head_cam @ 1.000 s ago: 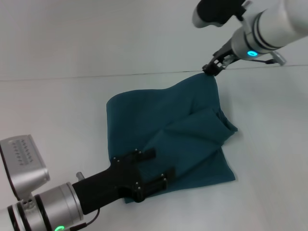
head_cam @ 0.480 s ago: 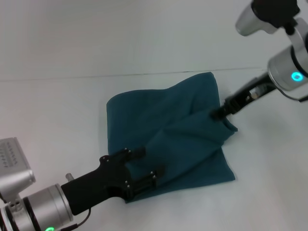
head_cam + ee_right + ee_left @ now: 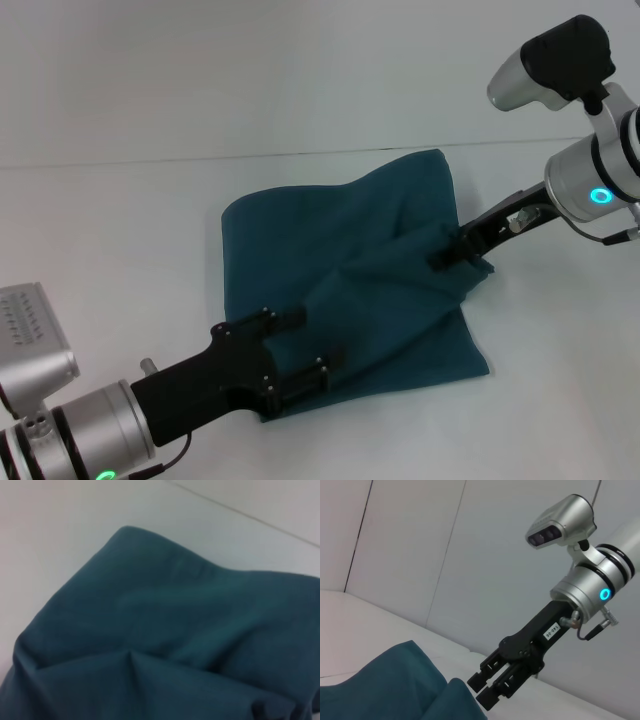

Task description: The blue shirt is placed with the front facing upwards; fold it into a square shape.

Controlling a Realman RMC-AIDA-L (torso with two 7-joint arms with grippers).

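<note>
Two tools work the blue shirt [image 3: 350, 290] at once. The left tool [image 3: 295, 350] sits low at the shirt's near corner, its black fingers spread apart over the cloth and not visibly pinching it; judging by that placement, it pins or readies the near edge so the bundle does not slide while the other side is handled. The right tool [image 3: 452, 250] reaches in from the far right and meets the bunched ridge on the shirt's right side; in the left wrist view its fingers [image 3: 492, 680] stand parted, tips right at the fabric, so it appears released, likely lining up on that loose fold to pull it flat and square.

The shirt lies on the white table [image 3: 130, 230], already doubled into a rough four-sided shape, flat along its left half, humped and creased along its right, with one corner pointing away from the robot.

No print, collar or label shows anywhere; only plain teal cloth faces up. Whether either tool has cloth between its fingers is hard to make out, and the layers under the hump are hidden
</note>
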